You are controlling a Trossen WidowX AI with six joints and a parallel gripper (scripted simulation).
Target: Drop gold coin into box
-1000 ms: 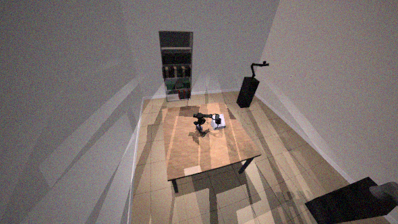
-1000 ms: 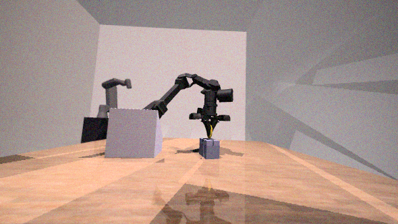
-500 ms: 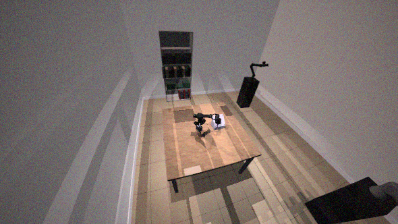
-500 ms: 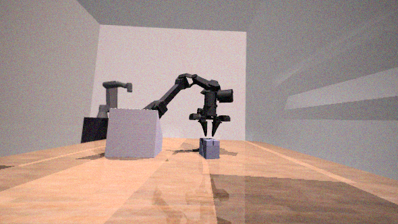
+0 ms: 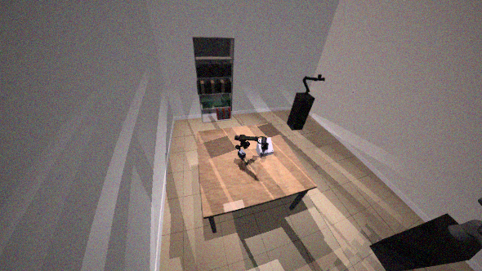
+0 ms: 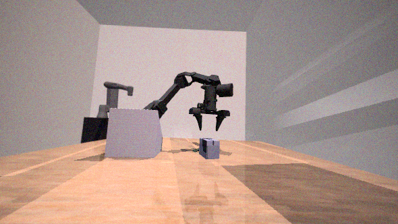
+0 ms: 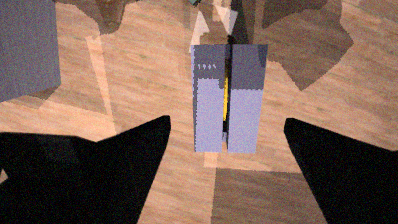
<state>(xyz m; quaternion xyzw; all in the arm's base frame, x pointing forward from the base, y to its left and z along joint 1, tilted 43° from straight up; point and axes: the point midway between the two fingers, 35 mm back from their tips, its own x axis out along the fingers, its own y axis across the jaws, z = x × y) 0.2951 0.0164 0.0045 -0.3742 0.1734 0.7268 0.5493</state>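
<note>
The small closed grey box (image 6: 212,149) (image 7: 210,115) stands on the table, its narrow slot running lengthwise in the lid. In the wrist view a thin yellow strip of the coin (image 7: 226,97) shows edge-on within the slot line. In the exterior view no coin rises above the lid, and its exact depth is hidden. My gripper (image 6: 208,129) (image 7: 227,123) is open and empty, above the box, with its fingers on either side of it in the wrist view. A bit of the dark-green holder (image 6: 195,150) (image 7: 194,1) shows beyond the box.
A large pale grey block (image 5: 267,148) (image 6: 133,133) (image 7: 27,50) stands to one side of the small box, at the arm's base. The wooden table (image 5: 229,184) (image 6: 135,189) carries both, with shadows and light bands across it.
</note>
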